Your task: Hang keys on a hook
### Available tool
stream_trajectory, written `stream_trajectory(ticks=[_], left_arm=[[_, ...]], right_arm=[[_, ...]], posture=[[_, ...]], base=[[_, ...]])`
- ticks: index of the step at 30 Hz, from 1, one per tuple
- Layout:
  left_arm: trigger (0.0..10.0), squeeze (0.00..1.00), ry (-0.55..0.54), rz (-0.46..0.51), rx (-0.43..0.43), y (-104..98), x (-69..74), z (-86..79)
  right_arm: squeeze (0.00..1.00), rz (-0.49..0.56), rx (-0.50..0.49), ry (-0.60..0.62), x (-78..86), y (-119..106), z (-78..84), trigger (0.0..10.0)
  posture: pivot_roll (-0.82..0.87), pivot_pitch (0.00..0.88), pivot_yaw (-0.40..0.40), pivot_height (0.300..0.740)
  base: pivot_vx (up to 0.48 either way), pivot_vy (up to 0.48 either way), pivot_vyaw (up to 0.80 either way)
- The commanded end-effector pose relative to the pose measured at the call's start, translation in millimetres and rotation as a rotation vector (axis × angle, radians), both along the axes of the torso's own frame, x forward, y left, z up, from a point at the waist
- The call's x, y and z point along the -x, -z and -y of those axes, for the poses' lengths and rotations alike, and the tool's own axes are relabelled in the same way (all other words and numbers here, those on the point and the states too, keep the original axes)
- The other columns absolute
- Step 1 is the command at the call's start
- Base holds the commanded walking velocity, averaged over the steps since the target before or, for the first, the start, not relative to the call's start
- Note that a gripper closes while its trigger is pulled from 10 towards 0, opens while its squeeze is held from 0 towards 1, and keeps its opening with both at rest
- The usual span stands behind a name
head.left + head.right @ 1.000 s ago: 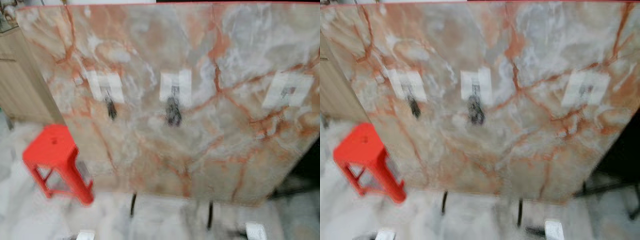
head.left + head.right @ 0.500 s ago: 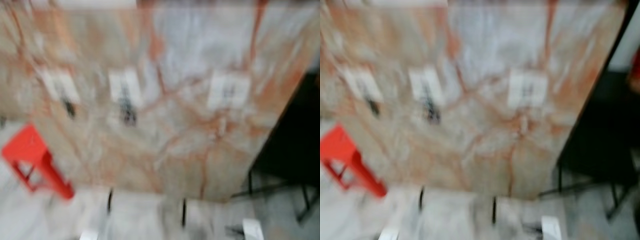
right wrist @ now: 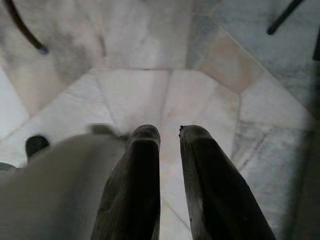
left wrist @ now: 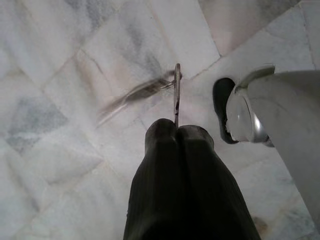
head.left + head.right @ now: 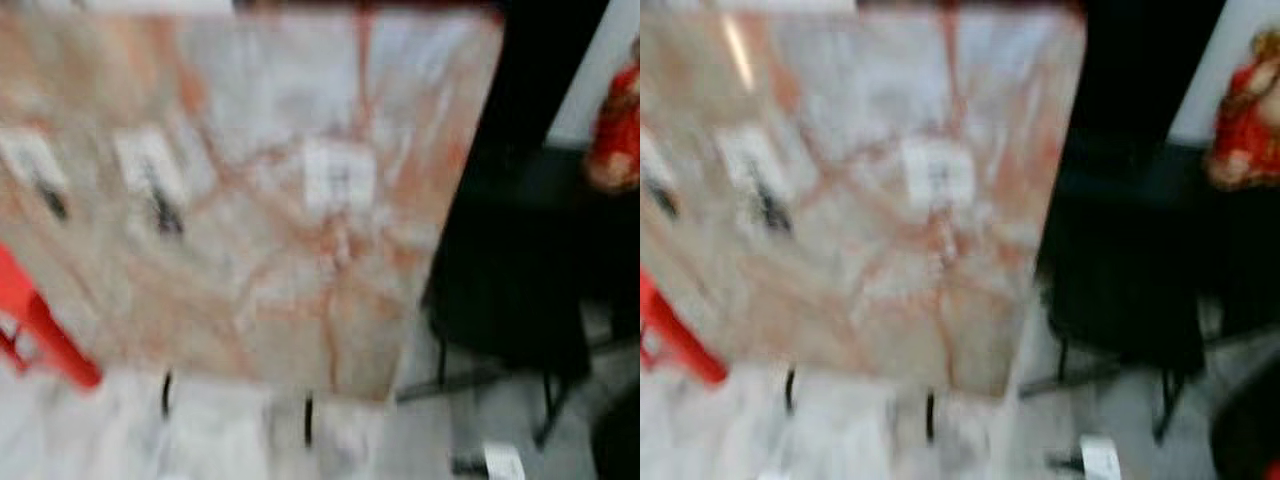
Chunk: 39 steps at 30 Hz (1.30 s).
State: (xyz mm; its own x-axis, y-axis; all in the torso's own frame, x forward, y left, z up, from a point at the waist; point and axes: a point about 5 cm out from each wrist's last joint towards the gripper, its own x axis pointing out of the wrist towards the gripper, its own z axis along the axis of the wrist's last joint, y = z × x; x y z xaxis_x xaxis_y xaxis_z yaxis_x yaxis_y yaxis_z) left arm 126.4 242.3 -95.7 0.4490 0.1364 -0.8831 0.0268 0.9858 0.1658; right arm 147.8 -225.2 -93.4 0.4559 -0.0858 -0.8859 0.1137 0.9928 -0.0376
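A tall marble-patterned board [image 5: 250,260] stands in front of me, blurred. It carries three white hook pads: the left one [image 5: 35,165] and the middle one [image 5: 150,170] each have something dark hanging, and the right one [image 5: 338,178] looks bare. In the left wrist view my left gripper [image 4: 177,131] hangs low over the floor, shut on a thin metal key ring [image 4: 177,92]. A blurred key [image 4: 132,98] swings from the ring. My right gripper [image 3: 169,132] also hangs over the floor tiles, open by a narrow gap with nothing in it.
A red plastic stool [image 5: 40,335] stands at the board's left foot. Right of the board is dark furniture on thin black legs [image 5: 510,300], with a red figure [image 5: 615,125] behind it. The board's two black legs [image 5: 307,418] rest on pale marble tiles.
The whole picture has slid left, so the camera has swung right. The stool is now at the left edge, and the dark furniture and red figure have come into view.
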Motion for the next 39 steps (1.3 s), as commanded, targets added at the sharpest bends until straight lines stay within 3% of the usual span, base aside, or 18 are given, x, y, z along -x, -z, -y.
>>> stream_trajectory(ticks=[1, 7, 9, 13, 18, 21, 23, 25, 26, 27, 30, 31, 39], left_arm=[[10.0, 0.0, -0.001, 0.012, 0.014, 0.2, -2.8, 4.6], [10.0, 0.0, 0.004, 0.015, 0.016, 0.3, -4.2, 7.0], [10.0, 0.0, 0.003, 0.031, 0.026, -1.1, -15.0, 15.3], [10.0, 0.0, -0.009, 0.044, 0.026, -1.9, -18.0, 16.6], [10.0, 0.0, -0.114, 0.174, 0.032, -13.1, -34.6, 3.4], [10.0, 0.0, -0.1, 0.272, 0.024, -24.8, -54.6, -0.7], [10.0, 0.0, -0.098, 0.285, 0.022, -26.6, -58.0, -0.2], [10.0, 0.0, -0.076, 0.402, -0.015, -44.0, -84.0, -4.6], [10.0, 0.0, -0.059, 0.522, -0.021, -60.6, -103.8, -6.1], [10.0, 0.0, -0.059, 0.522, -0.021, -60.6, -103.8, -6.1], [10.0, 0.0, -0.056, 0.656, -0.007, -79.3, -122.3, -6.0], [10.0, 0.0, -0.007, 0.795, -0.004, -100.0, -138.2, 1.0], [10.0, 0.0, 0.11, 1.064, 0.034, -149.0, -155.3, 30.3]], right_arm=[[0.0, 0.0, 0.013, 0.012, 0.5, -1.0, 5.2, 10.0], [0.0, -0.004, 0.007, 0.012, 2.1, -0.5, 5.6, 10.0], [0.0, -0.005, 0.004, 0.013, 2.7, -0.3, 5.6, 10.0], [0.0, -0.002, 0.0, 0.018, 2.6, -0.3, 5.4, 10.0], [0.0, 0.002, -0.002, 0.022, 2.2, -0.4, 5.0, 10.0], [0.0, 0.001, 0.0, 0.022, 2.1, -0.5, 5.4, 10.0], [0.0, 0.001, 0.001, 0.021, 2.1, -0.6, 5.7, 10.0], [0.0, -0.001, 0.003, 0.018, 2.0, -0.7, 6.3, 10.0], [0.0, -0.003, 0.004, 0.016, 2.0, -0.9, 6.9, 10.0], [0.0, -0.003, 0.004, 0.016, 2.0, -0.9, 6.9, 10.0], [0.0, -0.003, 0.004, 0.014, 2.0, -1.1, 7.6, 10.0], [0.0, -0.002, 0.005, 0.011, 1.9, -1.2, 7.9, 10.0], [0.0, -0.004, 0.008, 0.0, 1.8, -1.4, 8.6, 10.0]], posture=[[-0.04, 0.0, 0.017, 0.721], [-0.04, 0.0, 0.015, 0.721], [-0.04, 0.0, 0.013, 0.721], [-0.04, 0.0, 0.016, 0.721], [-0.04, 0.0, 0.016, 0.721], [-0.03, 0.0, 0.014, 0.721], [-0.03, 0.0, 0.012, 0.721], [-0.02, 0.0, 0.008, 0.721], [-0.02, 0.0, 0.007, 0.721], [-0.02, 0.0, 0.007, 0.721], [-0.03, 0.0, 0.006, 0.721], [-0.02, 0.0, 0.007, 0.721], [-0.01, 0.0, 0.001, 0.721]], base=[[0.0, -0.48, 0.0], [0.0, -0.445, 0.0], [0.0, 0.0, 0.0], [0.0, 0.0, 0.0], [0.0, 0.0, 0.0], [0.0, 0.0, 0.0], [0.0, 0.0, 0.0], [0.0, 0.0, 0.0], [0.0, 0.0, 0.0], [0.0, 0.0, 0.0], [0.0, 0.0, 0.0], [0.0, 0.0, 0.0], [0.0, 0.0, 0.0]])
